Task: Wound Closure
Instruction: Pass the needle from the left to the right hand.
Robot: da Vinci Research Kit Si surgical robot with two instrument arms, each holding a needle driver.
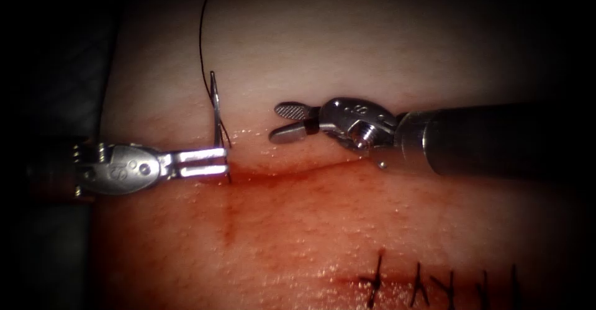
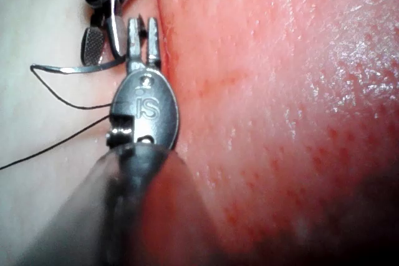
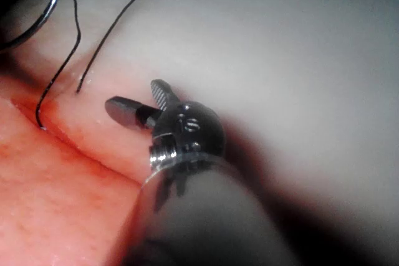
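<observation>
At centre-left of the endoscope frame, the left tool (image 1: 217,163) has its jaws slightly open at the needle (image 1: 215,108) (thread (image 1: 202,30) trailing upward) at the cut (image 1: 292,172); the right tool (image 1: 280,122) gapes, holding nothing.

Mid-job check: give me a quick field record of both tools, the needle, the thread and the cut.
left tool: jaws slightly open at the needle, low on its curve
right tool: jaws open, holding nothing, above the cut
needle: upright at the cut's left end
thread: trails up from the needle's top
tissue: red fluid below the cut; stitches lower right
</observation>
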